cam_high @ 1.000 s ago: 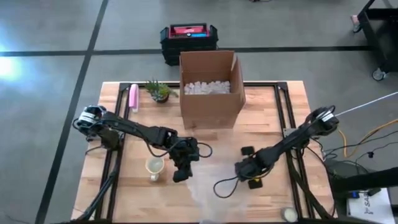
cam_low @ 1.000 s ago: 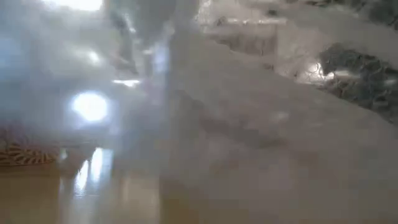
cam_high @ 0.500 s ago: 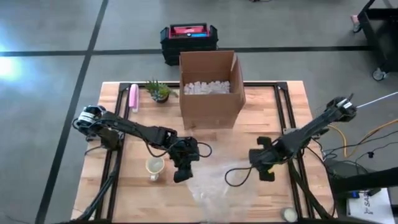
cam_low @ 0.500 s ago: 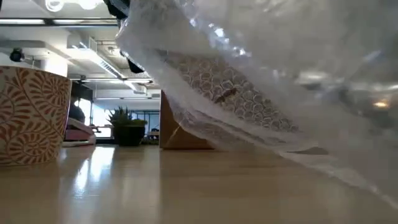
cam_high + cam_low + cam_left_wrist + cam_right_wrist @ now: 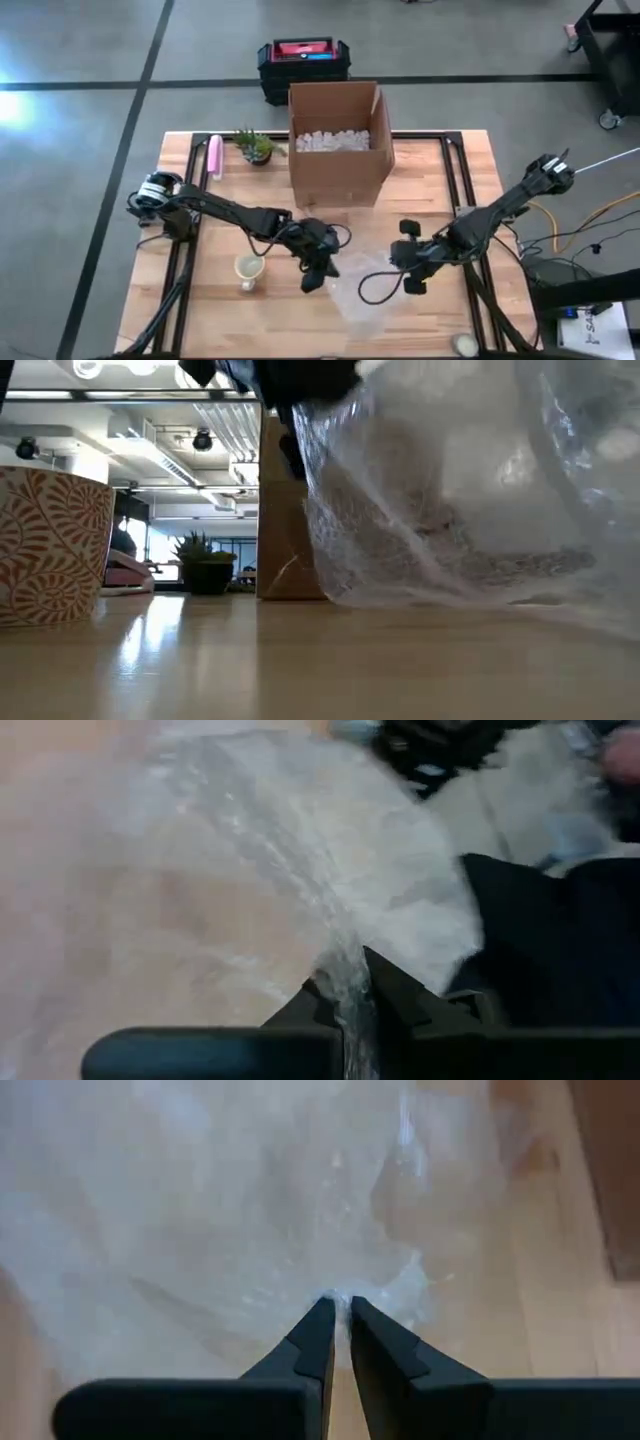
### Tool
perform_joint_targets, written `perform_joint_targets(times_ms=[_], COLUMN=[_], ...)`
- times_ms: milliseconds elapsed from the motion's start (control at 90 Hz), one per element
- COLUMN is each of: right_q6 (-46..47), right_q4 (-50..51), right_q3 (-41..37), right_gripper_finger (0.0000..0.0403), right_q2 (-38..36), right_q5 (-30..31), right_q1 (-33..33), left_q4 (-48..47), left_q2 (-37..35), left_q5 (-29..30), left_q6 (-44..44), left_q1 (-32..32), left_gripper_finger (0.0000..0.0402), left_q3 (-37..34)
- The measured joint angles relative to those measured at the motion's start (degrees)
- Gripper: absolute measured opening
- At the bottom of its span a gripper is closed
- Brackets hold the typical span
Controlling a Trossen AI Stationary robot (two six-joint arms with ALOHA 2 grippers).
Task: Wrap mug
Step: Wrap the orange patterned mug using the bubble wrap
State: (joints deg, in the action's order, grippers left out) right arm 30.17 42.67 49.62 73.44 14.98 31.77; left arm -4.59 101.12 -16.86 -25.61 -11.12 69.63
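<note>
Mug point(image 5: 247, 267) cropped in low view; bubble wrap point(image 5: 365, 300) fills rest.

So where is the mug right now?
In the high view the mug stands bare on the table's left half, just left of the left gripper, which pinches the bubble wrap.

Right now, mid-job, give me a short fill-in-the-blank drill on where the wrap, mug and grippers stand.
1. Both the left gripper and the right gripper are shut on the sheet of ____.
2. The mug stands on the table to the ____ arm's side of the wrap, not yet covered.
3. The cardboard box at the far edge holds white ____.
4. The small potted ____ sits next to the box.

Missing words: bubble wrap; left; packing peanuts; plant
</note>
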Motion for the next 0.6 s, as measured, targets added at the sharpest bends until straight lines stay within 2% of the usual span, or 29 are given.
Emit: perform_joint_targets(times_ms=[244, 311, 433, 600], right_q6=[16.30, 18.72, 19.23, 18.29], right_q4=[21.95, 23.01, 22.50, 22.63], right_q3=[-5.73, -6.22, -6.00, -5.52], right_gripper_finger=[0.0018, 0.0018, 0.0018, 0.0018], right_q2=[4.52, 4.47, 3.36, 0.30], right_q5=[-0.87, -1.41, -1.45, -1.06], right_q1=[0.29, 0.60, 0.61, 0.61], left_q4=[-6.02, -5.37, 1.46, 10.30], left_q2=[-0.78, -0.85, -0.85, -0.78], left_q5=[0.87, 1.15, 1.57, 1.42], left_q6=[0.24, 1.42, 1.80, 4.11], left_q1=[0.06, 0.49, 1.66, 3.84], left_gripper_finger=[0.0000, 0.0000, 0.0010, 0.0071], left_q3=[-0.02, -0.02, -0.02, -0.02])
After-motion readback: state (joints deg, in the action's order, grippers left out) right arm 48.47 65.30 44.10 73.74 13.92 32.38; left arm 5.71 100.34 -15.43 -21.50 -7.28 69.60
